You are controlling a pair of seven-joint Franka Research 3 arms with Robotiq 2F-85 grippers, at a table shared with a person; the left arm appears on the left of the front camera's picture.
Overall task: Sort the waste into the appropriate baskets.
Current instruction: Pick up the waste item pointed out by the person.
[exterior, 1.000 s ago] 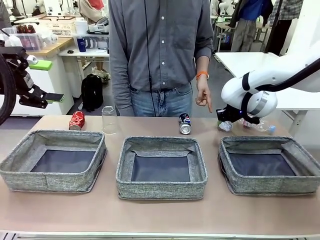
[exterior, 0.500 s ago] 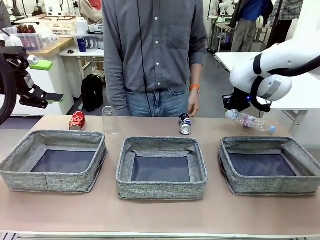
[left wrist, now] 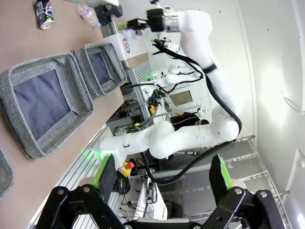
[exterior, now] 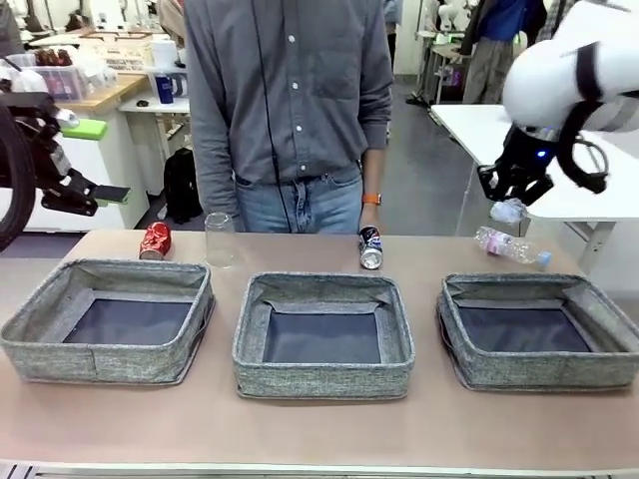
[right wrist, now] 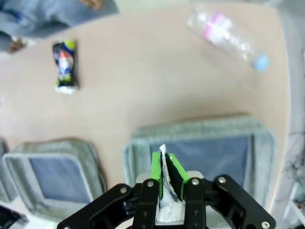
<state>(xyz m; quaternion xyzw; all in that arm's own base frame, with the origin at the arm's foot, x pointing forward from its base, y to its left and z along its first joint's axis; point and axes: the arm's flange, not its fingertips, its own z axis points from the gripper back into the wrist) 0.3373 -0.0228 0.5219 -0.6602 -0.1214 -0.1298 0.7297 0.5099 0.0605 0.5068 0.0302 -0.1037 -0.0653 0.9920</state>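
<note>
My right gripper [exterior: 508, 203] hangs high above the table's far right, shut on a crumpled white paper wad [exterior: 508, 211]. In the right wrist view the wad [right wrist: 164, 191] sits between the green pads, over the right basket [right wrist: 200, 129]. On the table behind the three grey baskets [exterior: 321, 285] are a clear blue-capped bottle [exterior: 509, 245], a dark blue can [exterior: 370, 247], a clear cup [exterior: 219, 239] and a red can [exterior: 154, 240]. My left gripper [exterior: 96, 162] is raised at the far left, open and empty, with its pads [left wrist: 104, 171] wide apart.
A person [exterior: 285, 100] stands at the far side behind the middle basket, one hand [exterior: 370, 217] hanging just above the blue can. The left basket [exterior: 100, 268] and right basket [exterior: 529, 285] hold nothing. A bare strip of table runs along the front edge.
My right gripper has risen from table level beside the bottle, carrying the paper wad up and to the right. The person has shifted left and their hand has dropped to their side.
</note>
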